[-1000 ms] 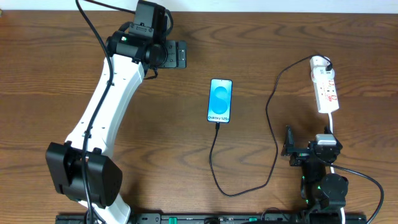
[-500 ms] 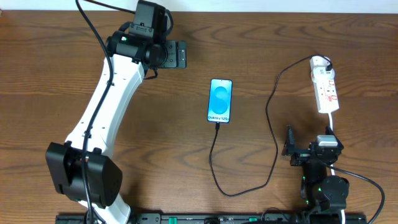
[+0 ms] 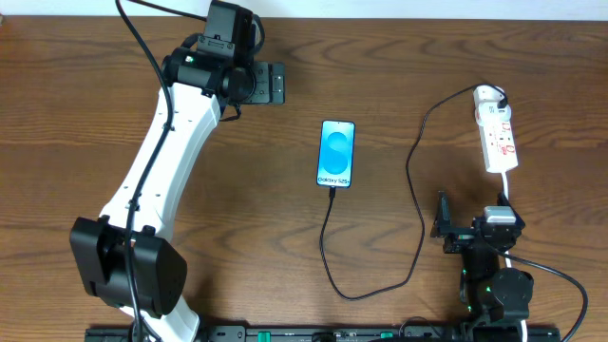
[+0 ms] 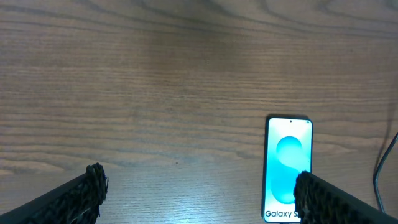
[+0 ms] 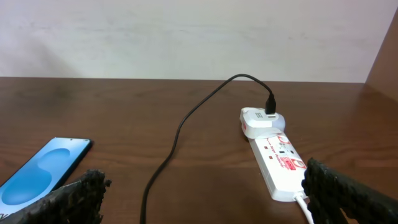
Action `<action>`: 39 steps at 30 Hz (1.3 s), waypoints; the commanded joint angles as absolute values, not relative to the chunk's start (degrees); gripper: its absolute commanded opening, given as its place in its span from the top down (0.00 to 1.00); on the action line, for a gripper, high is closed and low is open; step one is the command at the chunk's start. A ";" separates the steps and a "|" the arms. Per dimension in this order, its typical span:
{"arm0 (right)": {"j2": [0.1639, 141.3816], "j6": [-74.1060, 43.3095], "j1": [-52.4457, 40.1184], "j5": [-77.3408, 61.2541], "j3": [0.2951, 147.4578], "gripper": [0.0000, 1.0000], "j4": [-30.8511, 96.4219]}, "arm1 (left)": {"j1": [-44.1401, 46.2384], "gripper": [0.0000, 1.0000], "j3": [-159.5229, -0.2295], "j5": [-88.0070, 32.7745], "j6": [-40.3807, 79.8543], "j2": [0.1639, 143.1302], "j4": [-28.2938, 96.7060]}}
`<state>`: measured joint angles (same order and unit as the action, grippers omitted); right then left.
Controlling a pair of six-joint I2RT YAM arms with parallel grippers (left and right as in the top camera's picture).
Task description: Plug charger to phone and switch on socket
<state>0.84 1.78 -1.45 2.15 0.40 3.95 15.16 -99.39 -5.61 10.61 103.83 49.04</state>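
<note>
The phone (image 3: 337, 154) lies screen up mid-table, its blue screen lit. The black charger cable (image 3: 414, 190) has its plug in the phone's near end, loops toward the table front, and runs to a white adapter (image 5: 258, 119) in the far end of the white socket strip (image 3: 499, 133). My left gripper (image 3: 278, 83) is open and empty, far left of the phone; its wrist view shows the phone (image 4: 287, 168) by the right finger. My right gripper (image 3: 473, 220) is open and empty, just in front of the strip (image 5: 280, 162).
The strip's thick white cord (image 3: 506, 190) runs from its near end down beside my right arm. The table's far edge meets a pale wall (image 5: 186, 31). The left arm stretches diagonally across the table's left half.
</note>
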 commanded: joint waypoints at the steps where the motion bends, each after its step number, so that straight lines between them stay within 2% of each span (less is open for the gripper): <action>1: 0.27 2.42 -1.21 2.83 0.32 0.01 4.10 | 15.18 0.03 -99.33 -4.86 10.52 104.16 49.04; 27: 0.27 2.42 -1.21 2.83 0.32 0.01 4.10 | 15.18 0.03 -98.63 -2.90 10.50 101.21 52.51; 39: 0.27 2.42 -1.21 2.85 0.32 0.01 4.10 | 15.16 0.03 -76.51 4.58 10.52 82.26 55.11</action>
<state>0.71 1.80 -1.45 2.33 0.40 3.90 15.16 -80.75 1.15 10.61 86.50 54.13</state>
